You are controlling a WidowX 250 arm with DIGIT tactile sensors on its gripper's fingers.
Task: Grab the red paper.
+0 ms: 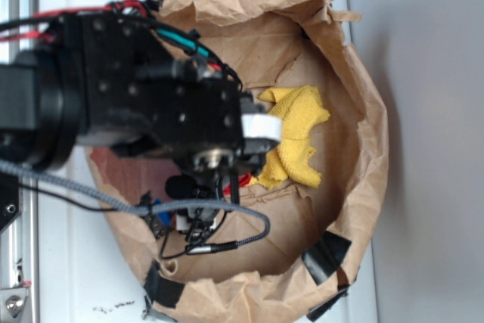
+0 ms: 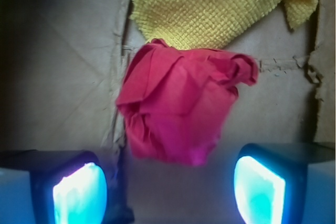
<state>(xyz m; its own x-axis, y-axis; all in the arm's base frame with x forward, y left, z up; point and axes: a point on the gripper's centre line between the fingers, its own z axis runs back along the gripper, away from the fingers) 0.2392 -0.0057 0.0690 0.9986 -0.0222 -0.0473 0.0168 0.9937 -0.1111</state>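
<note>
Gripper jaws are held wide apart, nothing caught, above the red paper lying on the brown bag floor against the yellow cloth, whose edge could be snagged if the descent drifts forward.

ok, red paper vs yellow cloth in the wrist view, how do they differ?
The red paper is a crumpled, smooth-skinned wad; the yellow cloth lies flatter and has a woven waffle texture. The paper sits nearer the open claw; the cloth lies beyond it, wider, running out of frame. Both rest on the brown bag.
</note>
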